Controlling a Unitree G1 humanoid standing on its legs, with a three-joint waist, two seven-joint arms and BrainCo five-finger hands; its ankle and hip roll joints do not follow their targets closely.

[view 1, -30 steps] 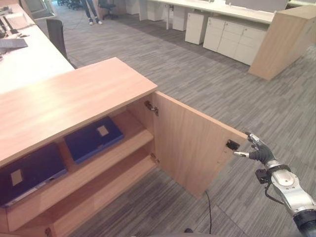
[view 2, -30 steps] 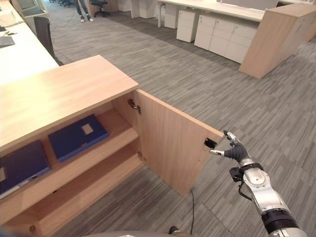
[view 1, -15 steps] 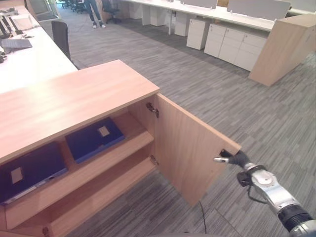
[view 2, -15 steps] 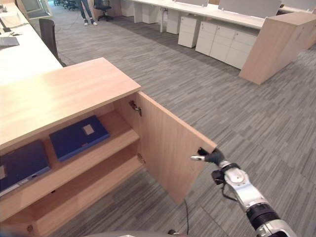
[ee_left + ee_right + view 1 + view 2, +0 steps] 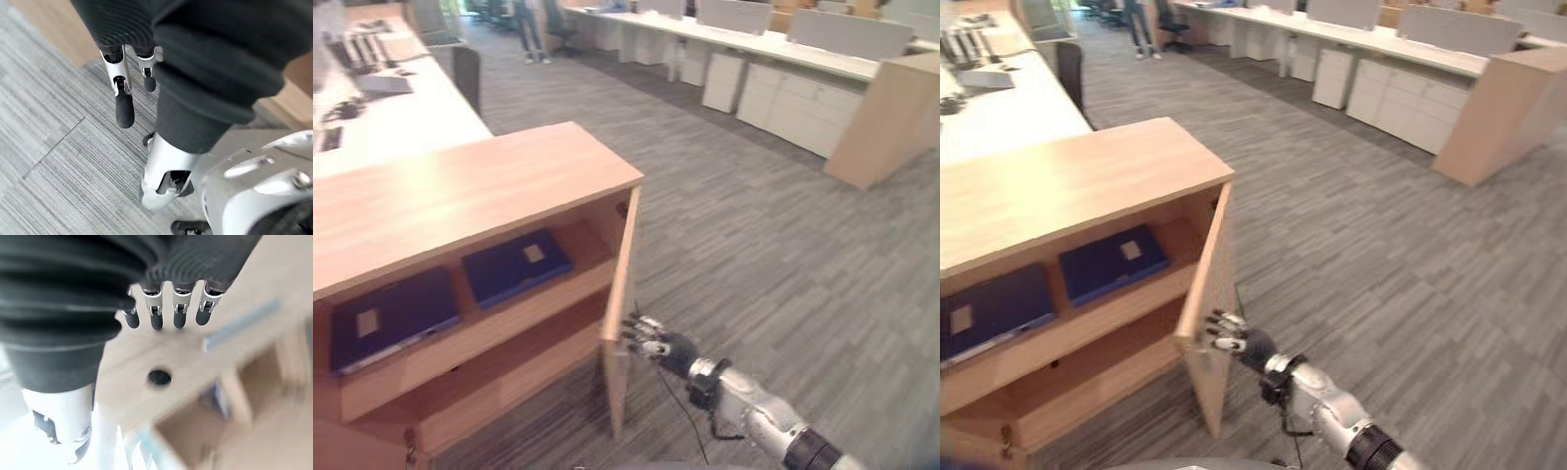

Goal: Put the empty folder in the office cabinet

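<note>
The wooden office cabinet [image 5: 480,186] stands open, with two dark blue folders on its upper shelf: one [image 5: 517,266] near the door side, one [image 5: 391,318] further left. The lower shelf is bare. Its door [image 5: 619,294] is seen almost edge-on, partly swung in. My right hand [image 5: 651,343] lies against the door's outer face near its free edge, open, fingers [image 5: 156,316] straight with their tips on the wood above a dark round fitting [image 5: 159,377]. My left hand [image 5: 123,105] hangs over the carpet, open and holding nothing.
A long white desk [image 5: 401,108] with office gear runs behind the cabinet, a black chair [image 5: 467,73] beside it. White drawer units [image 5: 793,93] and a tall wooden cabinet [image 5: 891,117] stand across the grey carpet. A person's legs [image 5: 530,39] show far back.
The door has swung from wide open toward the cabinet, with my right hand moving left along with it. The camera has shifted too.
</note>
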